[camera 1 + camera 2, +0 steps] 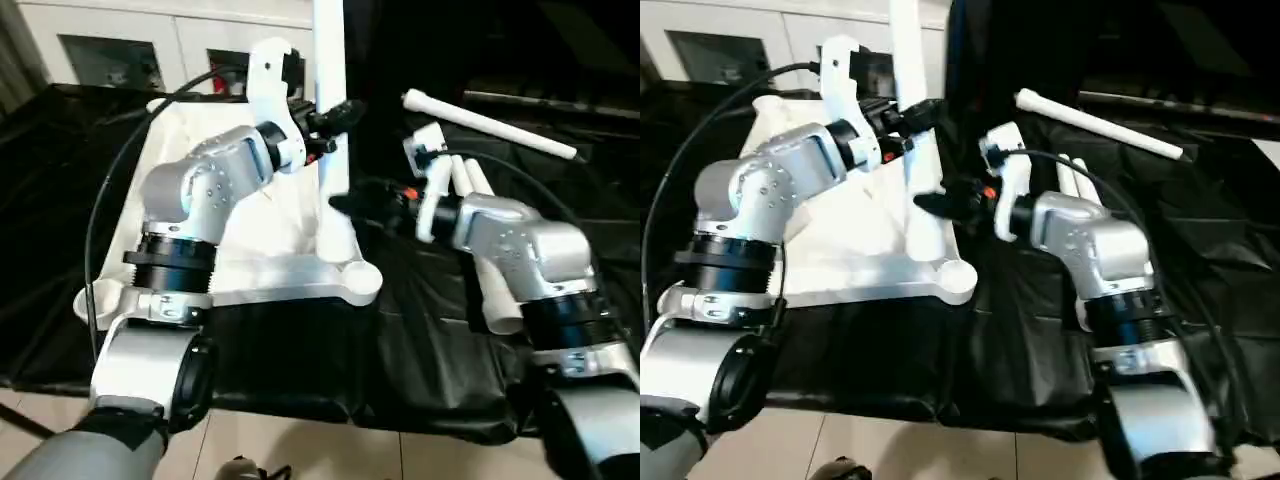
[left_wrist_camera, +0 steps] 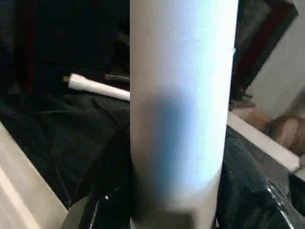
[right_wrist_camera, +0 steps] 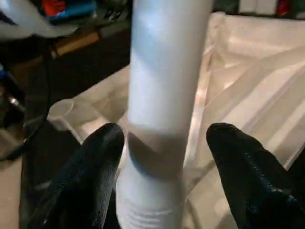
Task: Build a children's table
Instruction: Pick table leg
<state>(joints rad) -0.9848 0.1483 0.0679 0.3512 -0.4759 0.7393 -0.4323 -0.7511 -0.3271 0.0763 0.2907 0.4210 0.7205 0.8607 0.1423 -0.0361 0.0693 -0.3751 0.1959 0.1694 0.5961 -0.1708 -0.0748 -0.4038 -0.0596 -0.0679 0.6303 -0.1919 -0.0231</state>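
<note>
The white tabletop (image 1: 262, 250) lies underside up on black cloth, with a round corner socket (image 1: 360, 282) at its near right. One white leg (image 1: 328, 40) stands upright by the tabletop's right rim, and I cannot tell whether its lower end sits in a socket. My left gripper (image 1: 335, 118) is shut on this leg high up; the left wrist view has the leg (image 2: 183, 95) close against it. Lower down, my right gripper (image 1: 345, 203) is open around the leg (image 3: 167, 71), its fingers (image 3: 95, 162) standing off on both sides.
Another leg (image 1: 490, 125) lies across the black cloth at the back right. Two more legs (image 1: 470, 180) lie side by side under my right forearm. A white cabinet with glass doors (image 1: 120, 50) stands behind the table. The table's front edge and the tiled floor are near.
</note>
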